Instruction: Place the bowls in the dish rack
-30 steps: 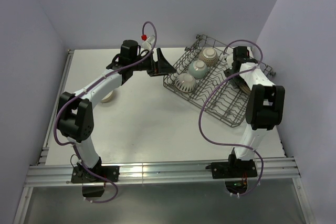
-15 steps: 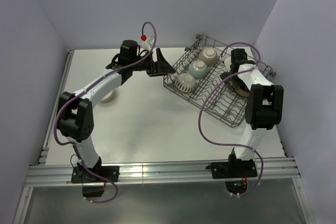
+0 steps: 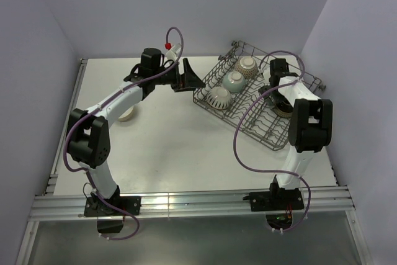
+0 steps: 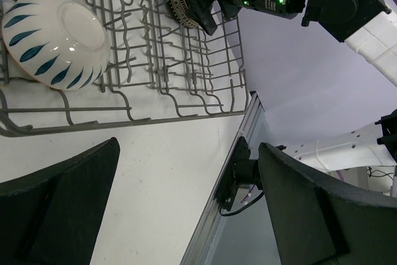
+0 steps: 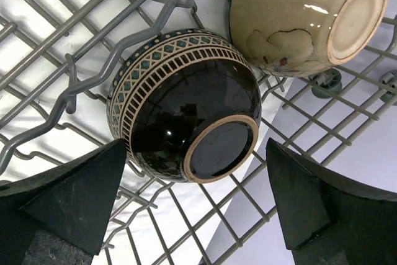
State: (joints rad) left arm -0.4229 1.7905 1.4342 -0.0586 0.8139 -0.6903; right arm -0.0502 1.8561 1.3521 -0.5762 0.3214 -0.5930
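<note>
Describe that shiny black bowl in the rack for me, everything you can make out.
The glossy black bowl is small, round and looks ceramic, with a tan lattice band set with teal diamonds near its rim and a bare tan foot ring. It lies tipped over, its base toward the right wrist camera, on the grey wires of the dish rack, close beside a cream bowl; whether they touch is unclear. The right gripper hangs open over it, touching nothing.

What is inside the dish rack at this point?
Five bowls show: two cream bowls, teal bowl, white blue-leaf bowl and a dark bowl. The right arm hides part of the rack on its right side.
</note>
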